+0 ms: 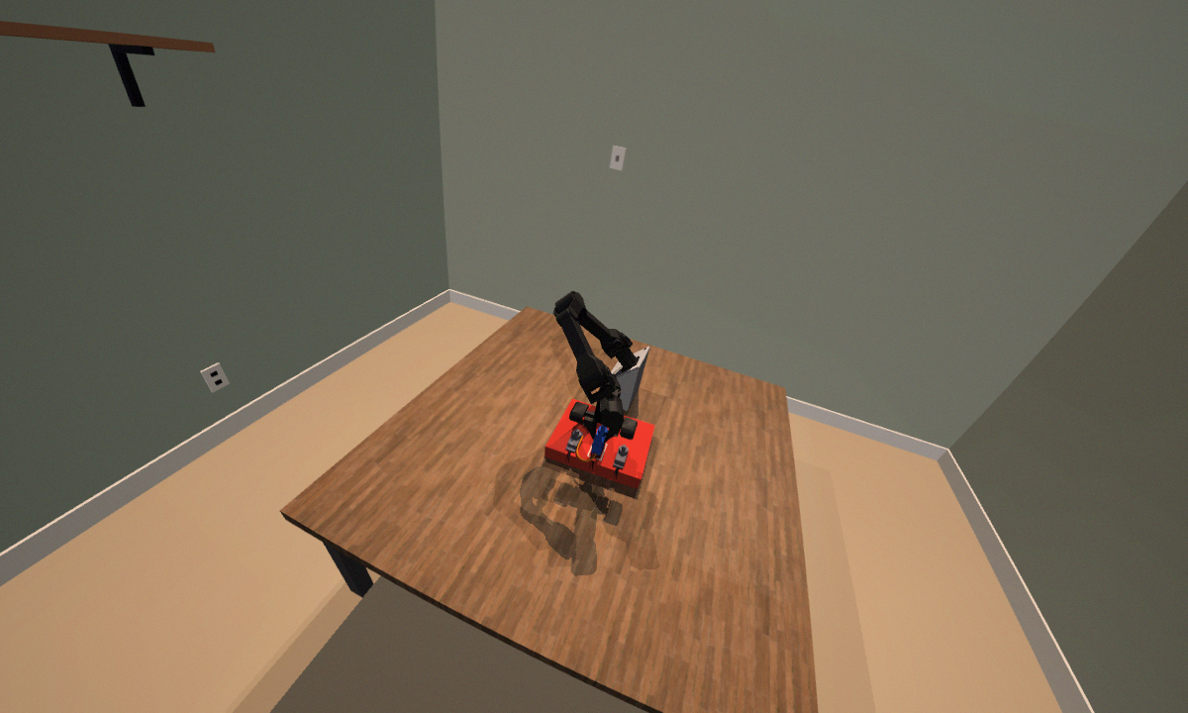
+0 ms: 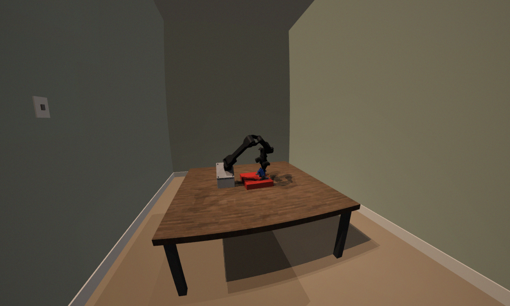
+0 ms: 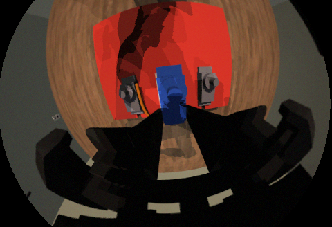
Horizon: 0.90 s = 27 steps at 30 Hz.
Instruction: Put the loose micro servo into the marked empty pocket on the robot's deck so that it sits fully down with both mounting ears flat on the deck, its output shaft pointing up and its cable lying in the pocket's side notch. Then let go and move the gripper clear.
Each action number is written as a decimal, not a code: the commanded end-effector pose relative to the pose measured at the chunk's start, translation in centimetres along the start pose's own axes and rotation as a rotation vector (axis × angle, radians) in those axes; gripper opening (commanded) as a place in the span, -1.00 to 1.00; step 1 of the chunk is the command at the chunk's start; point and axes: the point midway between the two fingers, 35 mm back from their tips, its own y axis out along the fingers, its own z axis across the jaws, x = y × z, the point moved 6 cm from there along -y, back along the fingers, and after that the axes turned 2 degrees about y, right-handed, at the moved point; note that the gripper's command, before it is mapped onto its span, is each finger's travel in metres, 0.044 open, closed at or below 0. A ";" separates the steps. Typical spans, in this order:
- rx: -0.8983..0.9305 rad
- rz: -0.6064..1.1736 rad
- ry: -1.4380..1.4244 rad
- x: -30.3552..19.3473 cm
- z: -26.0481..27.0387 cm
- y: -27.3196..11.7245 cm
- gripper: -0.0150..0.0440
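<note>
Wrist view shows my jaws closed on the blue micro servo (image 3: 171, 95), which sits over the red deck (image 3: 198, 35) near its front edge, between two grey servos (image 3: 130, 95) (image 3: 207, 86). I cannot tell whether it touches the deck. Both grey servos stand just beside it, leaving narrow gaps either side. Bare wooden surface (image 1: 651, 576) surrounds the deck.

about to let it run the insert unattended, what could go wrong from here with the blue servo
The blue servo, clamped in the gripper, hangs between two seated grey servos; drifting sideways, it may knock one. The pocket is hidden beneath it, so alignment is unconfirmed. The orange cable could miss the notch.
</note>
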 end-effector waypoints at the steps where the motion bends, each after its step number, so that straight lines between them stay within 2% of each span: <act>1: 0.005 0.002 -0.006 0.0 0.0 0.1 -0.49; 27: 0.006 0.002 -0.006 0.0 0.0 2.1 -0.49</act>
